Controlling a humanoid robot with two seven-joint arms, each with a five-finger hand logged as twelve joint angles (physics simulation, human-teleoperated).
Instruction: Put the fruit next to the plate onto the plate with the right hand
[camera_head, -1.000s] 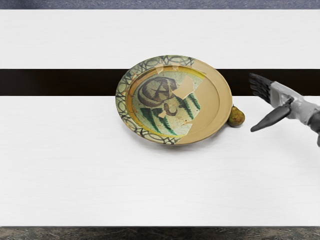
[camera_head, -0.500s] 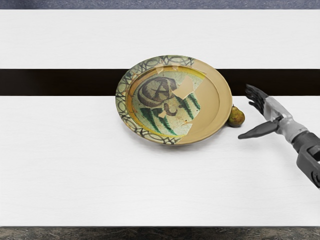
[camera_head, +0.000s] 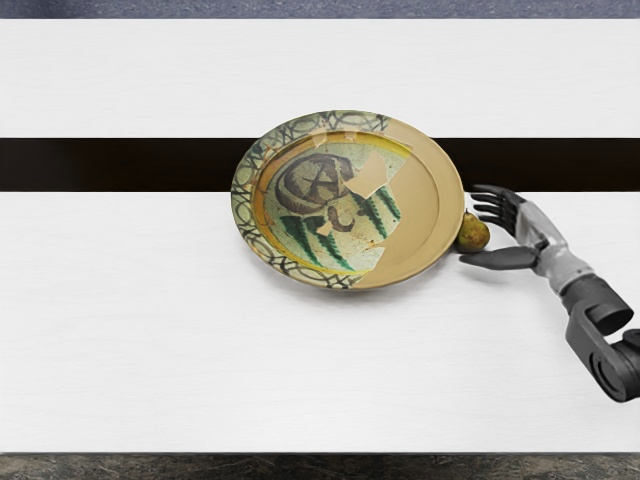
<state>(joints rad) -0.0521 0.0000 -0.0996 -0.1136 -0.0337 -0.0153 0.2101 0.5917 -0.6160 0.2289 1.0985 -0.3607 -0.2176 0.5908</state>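
Observation:
A small green-brown pear (camera_head: 472, 233) lies on the white table, touching the right rim of the patterned plate (camera_head: 430, 215). My right hand (camera_head: 484, 231) reaches in from the lower right and sits just right of the pear. Its fingers (camera_head: 490, 203) are spread above and behind the fruit, and the thumb (camera_head: 497, 259) points left below it. The hand brackets the pear without closing on it. The left arm does not show.
A dark gap (camera_head: 110, 165) runs across the table behind the plate, splitting the white surface into a far strip and a near one. The right forearm (camera_head: 600, 330) slants down toward the right edge.
The right hand has moved left and down toward the pear, from well clear of it to right beside it. The thumb has swung under the fruit. Pear and plate have not moved.

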